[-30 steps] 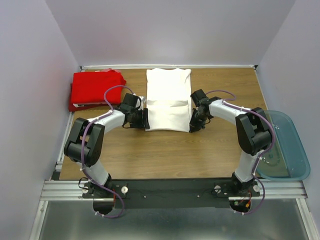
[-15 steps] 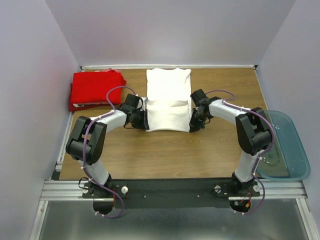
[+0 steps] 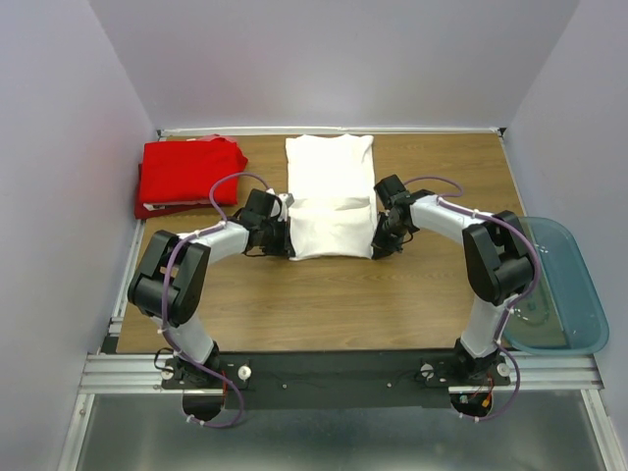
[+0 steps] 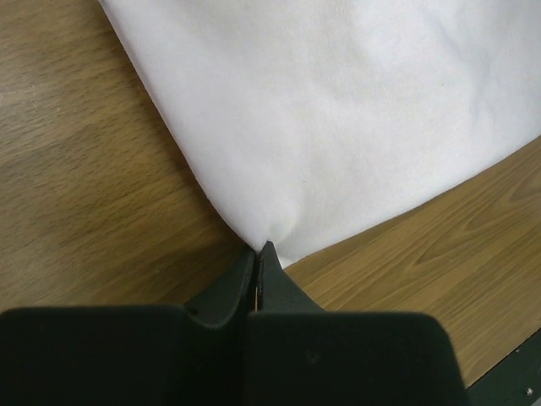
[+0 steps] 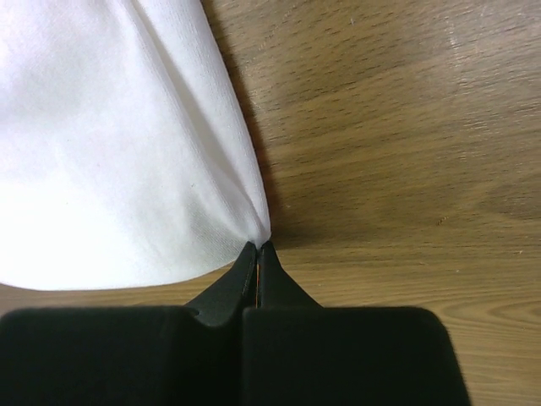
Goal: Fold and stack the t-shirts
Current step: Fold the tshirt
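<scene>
A white t-shirt (image 3: 330, 196) lies partly folded in the middle of the wooden table, its print hidden. My left gripper (image 3: 286, 238) is shut on its near left edge; the left wrist view shows the white cloth (image 4: 338, 127) pinched at the fingertips (image 4: 260, 249). My right gripper (image 3: 377, 235) is shut on the near right edge, the cloth (image 5: 118, 152) puckering into its tips (image 5: 258, 247). A folded red t-shirt (image 3: 186, 172) rests at the back left, apart from both arms.
A translucent blue-tinted tub (image 3: 554, 289) sits off the table's right side, beside the right arm's base. Grey walls close in the back and both sides. The black rail (image 3: 334, 368) carrying both arm bases runs along the near edge.
The left gripper slid right to the white shirt's edge and closed on it. The right gripper stayed shut on the right edge. The shirt's near part narrowed slightly.
</scene>
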